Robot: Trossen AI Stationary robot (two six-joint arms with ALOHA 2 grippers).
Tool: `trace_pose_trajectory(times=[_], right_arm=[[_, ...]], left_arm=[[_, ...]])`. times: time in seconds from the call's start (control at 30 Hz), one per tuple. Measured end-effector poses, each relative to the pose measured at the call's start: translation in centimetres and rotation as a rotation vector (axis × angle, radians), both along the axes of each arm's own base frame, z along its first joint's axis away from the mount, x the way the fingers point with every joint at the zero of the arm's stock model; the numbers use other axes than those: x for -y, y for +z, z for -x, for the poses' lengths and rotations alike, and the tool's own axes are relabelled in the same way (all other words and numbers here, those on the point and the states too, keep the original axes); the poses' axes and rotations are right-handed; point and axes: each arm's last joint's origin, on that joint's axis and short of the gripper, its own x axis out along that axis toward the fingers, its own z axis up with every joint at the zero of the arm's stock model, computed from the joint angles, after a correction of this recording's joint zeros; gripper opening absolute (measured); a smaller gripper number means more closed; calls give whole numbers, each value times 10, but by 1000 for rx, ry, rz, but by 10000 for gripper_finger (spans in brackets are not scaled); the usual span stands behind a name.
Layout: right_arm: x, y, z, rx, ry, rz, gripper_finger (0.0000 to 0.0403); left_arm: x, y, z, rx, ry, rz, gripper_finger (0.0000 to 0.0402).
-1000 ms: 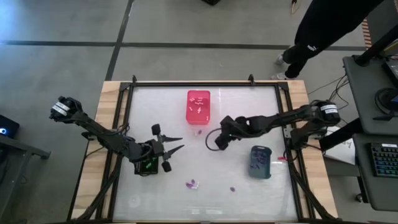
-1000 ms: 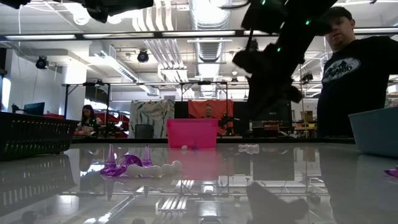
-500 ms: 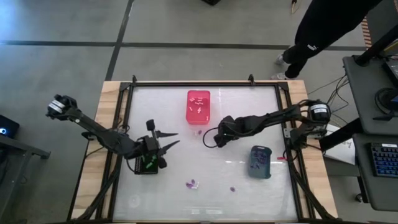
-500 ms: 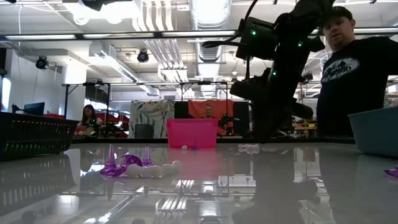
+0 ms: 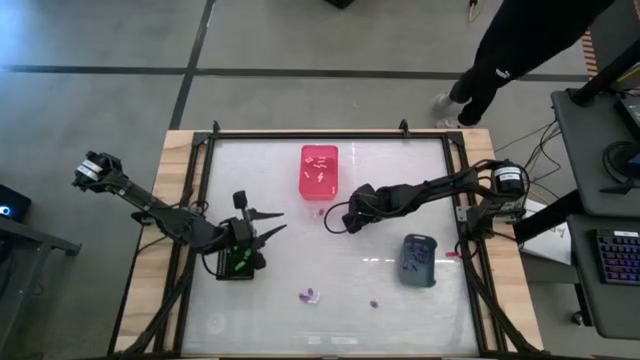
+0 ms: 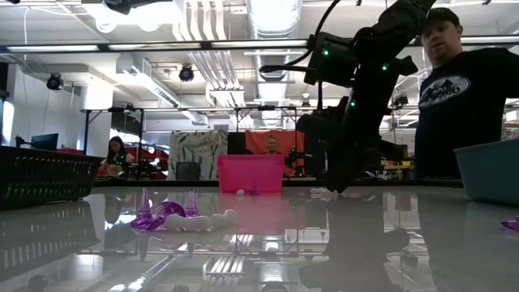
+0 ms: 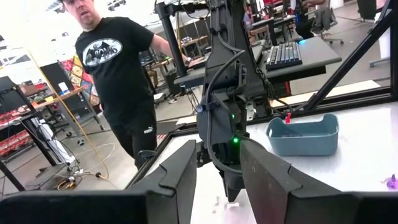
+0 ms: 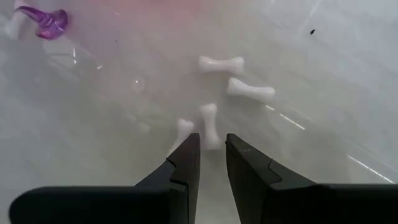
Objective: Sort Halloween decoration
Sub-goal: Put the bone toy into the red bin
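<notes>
Presently, white bone pieces (image 8: 236, 63) lie on the tabletop (image 5: 400, 190) just off the pink bin (image 5: 319, 171), toward 5 o'clock of it.
Right gripper (image 8: 212, 144): lowered over those bones, fingers narrowly apart, one bone's end at the tips; whether it is pinched cannot be told.
Purple pieces (image 5: 309, 295): at 6 o'clock on the tabletop, another (image 5: 374, 303) beside; one more (image 8: 43, 20) near the right wrist view's top left corner.
Left gripper (image 5: 262, 222): over the black bin (image 5: 234, 264) at 8 o'clock, fingers spread, empty.
Grey-blue bin (image 5: 418, 260): at 4 o'clock, contents hard to make out.
Person (image 6: 464, 89): behind the tabletop, partly hidden by the right arm.
</notes>
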Motion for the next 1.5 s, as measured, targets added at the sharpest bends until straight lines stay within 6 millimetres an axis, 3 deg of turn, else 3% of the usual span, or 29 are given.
trace_pose_trajectory(times=[0.53,0.87,1.13,1.5], right_arm=[[2,1,-2,4,40,70,68],[2,-12,-5,-33,61,83,67],[2,-10,-5,-27,72,81,17],[2,-1,-2,-14,99,79,9]], left_arm=[[0,0,0,2,0,6,107],[0,0,0,2,0,7,107],[0,0,0,3,0,8,107],[0,-2,0,1,0,31,107]])
